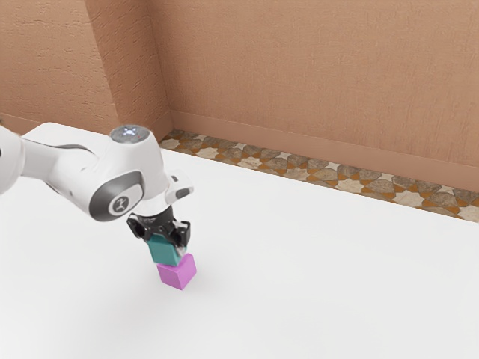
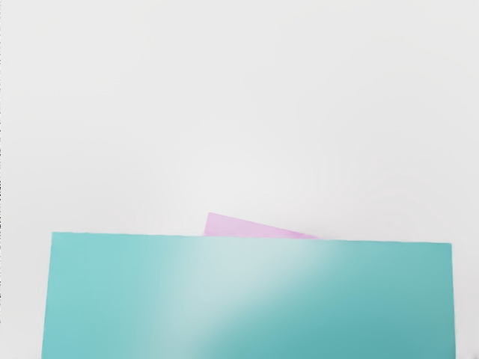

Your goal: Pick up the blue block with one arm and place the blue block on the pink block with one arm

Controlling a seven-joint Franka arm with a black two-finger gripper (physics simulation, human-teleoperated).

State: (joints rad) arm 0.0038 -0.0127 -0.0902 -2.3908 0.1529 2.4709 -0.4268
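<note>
A teal-blue block point(image 1: 165, 250) sits between my black fingers, directly over a pink block point(image 1: 178, 272) that rests on the white table point(image 1: 314, 254). My gripper point(image 1: 162, 241) is shut on the blue block, whose underside looks to be touching the pink block's top. In the wrist view the blue block point(image 2: 251, 299) spreads wide just under my hand, and a thin sliver of the pink block point(image 2: 247, 226) peeks out beyond its far edge.
The white table stretches wide on every side of the blocks. Beyond its far edge lie a patterned tiled floor point(image 1: 352, 176) and brown walls point(image 1: 314, 67).
</note>
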